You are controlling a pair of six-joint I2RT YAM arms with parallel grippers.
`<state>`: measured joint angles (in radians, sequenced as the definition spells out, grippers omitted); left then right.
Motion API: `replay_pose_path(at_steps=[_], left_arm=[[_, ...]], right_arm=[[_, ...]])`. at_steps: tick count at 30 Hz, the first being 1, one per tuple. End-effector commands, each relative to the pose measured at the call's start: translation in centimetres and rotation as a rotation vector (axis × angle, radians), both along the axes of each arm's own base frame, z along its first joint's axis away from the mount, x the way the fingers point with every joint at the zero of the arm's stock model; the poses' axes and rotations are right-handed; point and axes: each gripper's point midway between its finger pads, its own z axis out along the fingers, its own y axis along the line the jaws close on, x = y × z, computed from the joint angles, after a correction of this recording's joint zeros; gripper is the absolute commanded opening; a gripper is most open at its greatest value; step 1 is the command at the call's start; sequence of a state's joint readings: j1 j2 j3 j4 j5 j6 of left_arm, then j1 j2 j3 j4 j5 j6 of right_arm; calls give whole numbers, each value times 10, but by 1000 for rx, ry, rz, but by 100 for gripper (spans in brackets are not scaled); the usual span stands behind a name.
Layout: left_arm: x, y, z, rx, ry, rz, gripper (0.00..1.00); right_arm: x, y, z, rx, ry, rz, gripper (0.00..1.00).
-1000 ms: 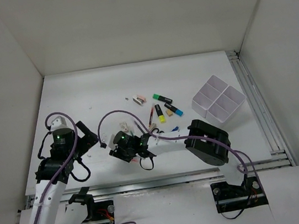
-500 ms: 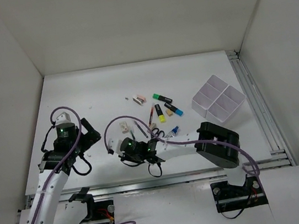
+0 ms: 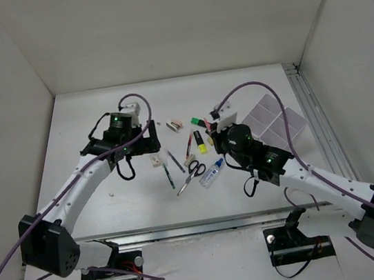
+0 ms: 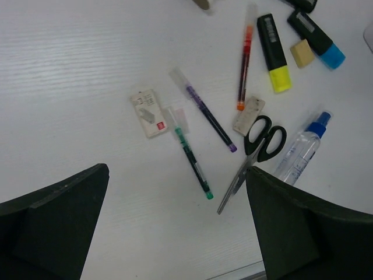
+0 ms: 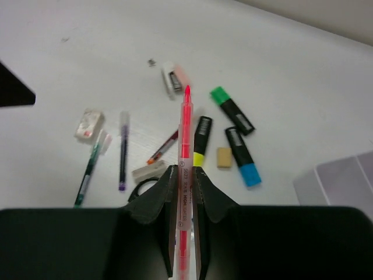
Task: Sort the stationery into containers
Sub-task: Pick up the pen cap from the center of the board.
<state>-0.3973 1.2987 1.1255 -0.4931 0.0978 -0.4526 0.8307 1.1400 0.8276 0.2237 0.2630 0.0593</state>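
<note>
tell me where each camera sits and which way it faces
Top external: fixed above and behind the bases, looking down on the table; the left arm and right arm show.
Left wrist: looks down at the table; the left end effector is open, its dark fingers in the bottom corners.
Right wrist: looks forward and down; the right end effector is shut on a pink pen.
Shared: both wrist views show the yellow highlighter and green pen.

Right wrist view's edge cuts off the white tray (image 5: 344,175)
</note>
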Motion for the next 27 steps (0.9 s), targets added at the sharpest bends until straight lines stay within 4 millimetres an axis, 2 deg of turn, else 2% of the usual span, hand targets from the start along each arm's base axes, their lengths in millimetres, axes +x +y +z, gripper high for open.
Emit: replay_pose_path(at_steps=[1,2,5,8,11,14,18,19,22,27], left_arm=[[15,-45,10,41,-70,-200,99],[18,-61,0,53,-50,-248,100],[20,-85,-23,54,9,-311,99],[24,-97,-46,56,68,-327,99],[24,-104,-65,55,111,-326,96],[25,-107,-77,61,127,-318,88],[28,-112,-80,58,112,-314,79],[30,-112,-82,61,111,-308,74],[33,-106,-88,92,118,-274,67],[39,-98,-100,141,148,-212,50]], right_arm=[[9,-55,-14,38,64,-238,0],[7,-66,-20,33,90,-271,0],[10,-107,-21,70,102,-395,0],[11,-128,-30,74,128,-450,0],[12,-139,-36,83,157,-473,0],[15,-140,-41,96,185,-469,0],[17,-139,-48,99,213,-454,0],[18,-140,-49,99,217,-456,0],[18,-141,-50,100,222,-453,0],[18,-144,-49,97,214,-459,0]])
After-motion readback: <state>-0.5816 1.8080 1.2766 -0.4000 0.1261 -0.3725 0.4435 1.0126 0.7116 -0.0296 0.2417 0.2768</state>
